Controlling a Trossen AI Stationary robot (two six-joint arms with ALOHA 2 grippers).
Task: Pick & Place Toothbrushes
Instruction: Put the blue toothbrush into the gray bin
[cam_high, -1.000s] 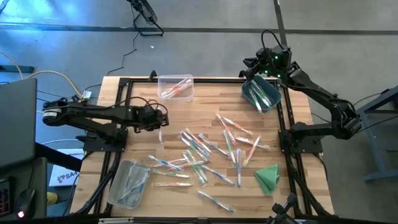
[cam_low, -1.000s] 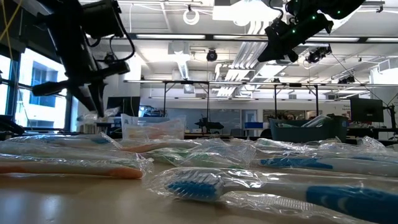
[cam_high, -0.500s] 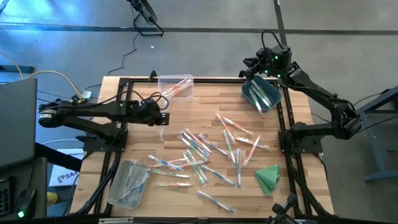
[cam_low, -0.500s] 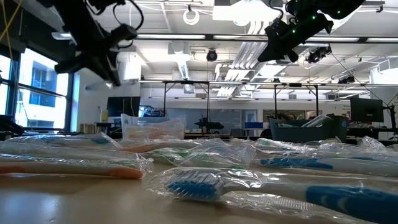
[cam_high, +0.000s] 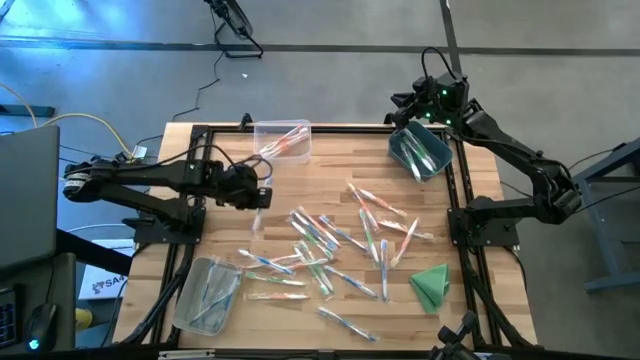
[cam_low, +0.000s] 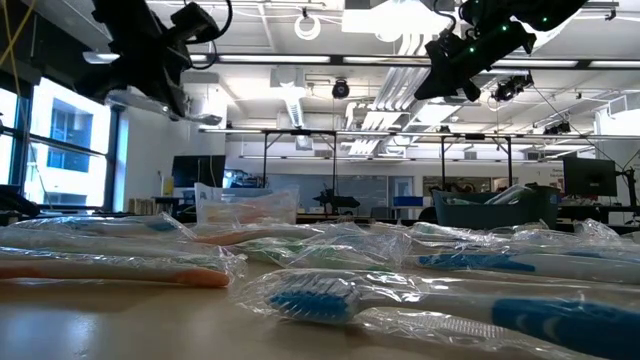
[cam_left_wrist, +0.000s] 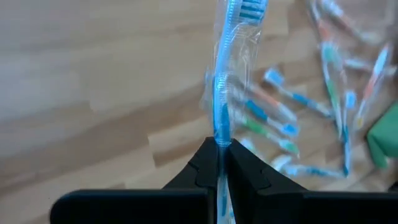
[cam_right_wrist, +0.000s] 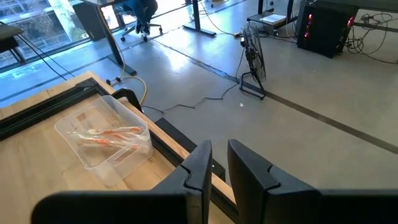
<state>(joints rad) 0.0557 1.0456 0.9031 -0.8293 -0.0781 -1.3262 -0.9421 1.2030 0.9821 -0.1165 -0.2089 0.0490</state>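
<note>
Left gripper (cam_left_wrist: 219, 149) is clamped on a blue wrapped toothbrush (cam_left_wrist: 225, 81), which sticks straight out past the fingertips. It hangs above bare table (cam_high: 230, 250), clear of everything.

Around it: the loose pile of toothbrushes (cam_high: 330, 240) lies beyond the held brush's tip, spread across the middle of the board. The clear bin (cam_high: 283, 140) with orange brushes sits near the gripper, at the table's far edge. A second clear bin (cam_high: 208, 293) sits at the near edge on the same side. Nothing stands between the gripper and either bin.

Right gripper (cam_right_wrist: 217, 155) hovers over the far right corner, above the teal bin (cam_high: 420, 152); fingers nearly closed, a narrow gap between them, nothing held. A folded green cloth (cam_high: 431, 284) lies well apart, near the right edge.

View notes: the left wrist view best shows the grip and the wrapper. The low view shows the left gripper raised well off the table. The right wrist view looks across at the clear bin and the floor beyond.
</note>
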